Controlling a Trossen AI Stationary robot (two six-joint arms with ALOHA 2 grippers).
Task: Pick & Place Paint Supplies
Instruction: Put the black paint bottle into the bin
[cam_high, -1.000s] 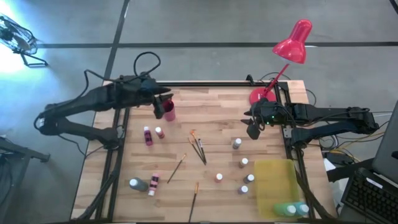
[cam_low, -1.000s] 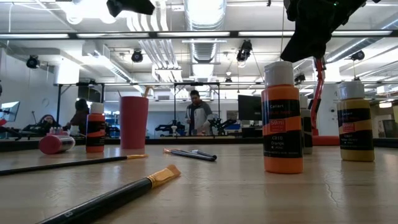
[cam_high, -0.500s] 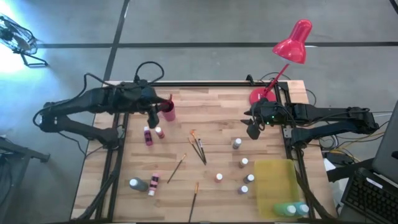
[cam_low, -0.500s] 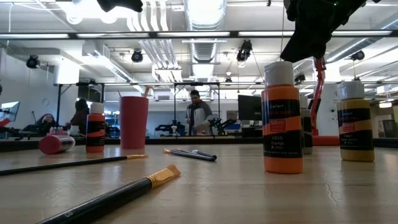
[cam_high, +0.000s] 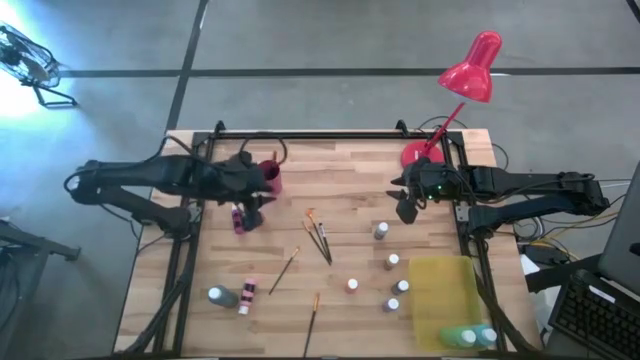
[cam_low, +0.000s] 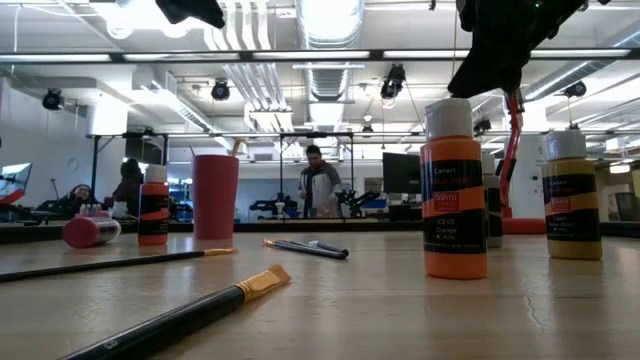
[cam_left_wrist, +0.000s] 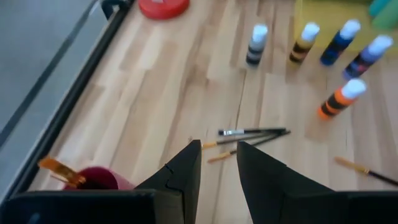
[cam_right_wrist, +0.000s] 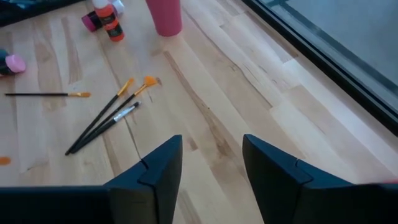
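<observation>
Judging by the layout, the sorting is sitting at an early stage. One wooden-handled brush (cam_left_wrist: 57, 169) is standing in the tall pink plastic cup (cam_high: 270, 176), and two larger green and blue bottles (cam_high: 470, 337) are lying at the near end of the flat yellow tray (cam_high: 440, 285). Everything else is lying loose on the pale wooden table (cam_high: 340, 165): three thin brushes (cam_high: 320, 238) bunched mid-table, two single brushes (cam_high: 284, 270) nearer the front, a row of small white-capped bottles (cam_high: 392, 262) beside the tray, and several pink-toned bottles (cam_high: 238, 218) on the left side.

The left gripper (cam_high: 250, 195) is hanging just beside the cup, above the pink bottles, its fingers (cam_left_wrist: 180, 177) standing slightly parted and holding nothing. The right gripper (cam_high: 405, 208) is hovering near the red desk lamp (cam_high: 470, 68), its fingers (cam_right_wrist: 158, 168) standing apart, empty, touching nothing.
</observation>
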